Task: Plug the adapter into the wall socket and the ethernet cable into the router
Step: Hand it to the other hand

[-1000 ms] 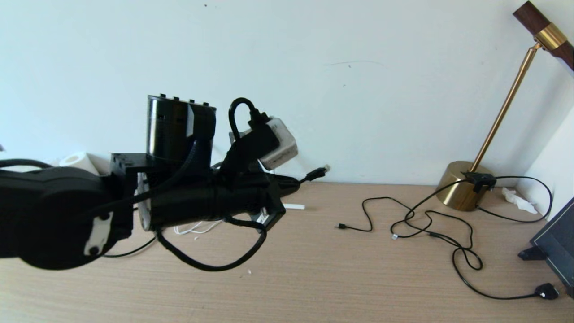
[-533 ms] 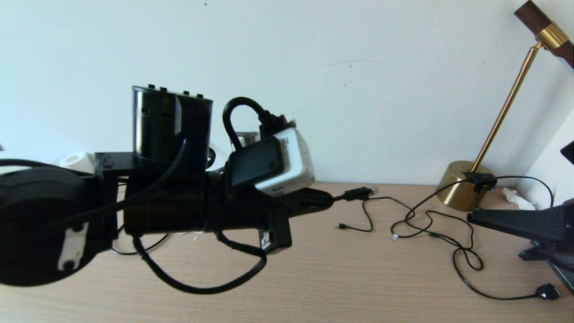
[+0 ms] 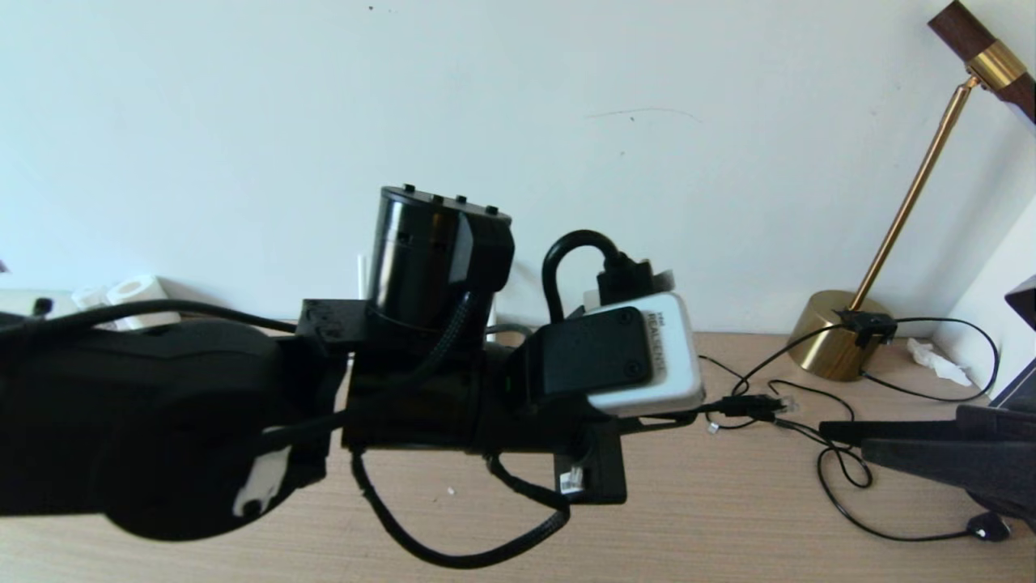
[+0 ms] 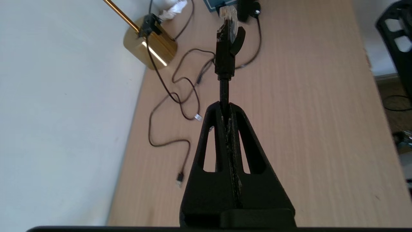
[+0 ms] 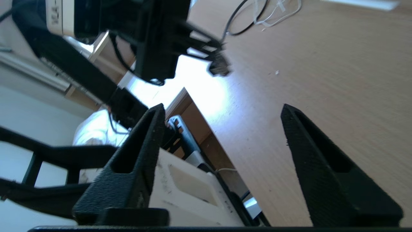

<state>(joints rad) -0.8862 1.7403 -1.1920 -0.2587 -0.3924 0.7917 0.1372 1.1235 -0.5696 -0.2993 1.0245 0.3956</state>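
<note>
My left gripper (image 4: 226, 108) is shut on the black ethernet cable (image 4: 224, 54), just behind its boot. The clear plug tip (image 4: 228, 13) sticks out ahead of the fingers. In the head view the left arm reaches across the table, with the left gripper (image 3: 688, 415) holding the cable's plug (image 3: 757, 405) level above the wood. My right gripper (image 3: 846, 437) comes in from the right edge, close to that plug. It is open (image 5: 222, 108) with nothing between its fingers. The router is hidden behind my left arm, except perhaps one thin white stick (image 3: 362, 277). Adapter and wall socket are out of view.
A brass lamp base (image 3: 834, 336) stands at the back right against the white wall. Thin black cables (image 3: 834, 465) loop over the wooden table (image 3: 712, 526) in front of it. A dark flat panel (image 3: 1021, 379) leans at the right edge. White rolls (image 3: 133, 290) sit at the far left.
My left arm has swung to the right, carrying the ethernet cable's plug with it. My right gripper has come into view from the right and opened.
</note>
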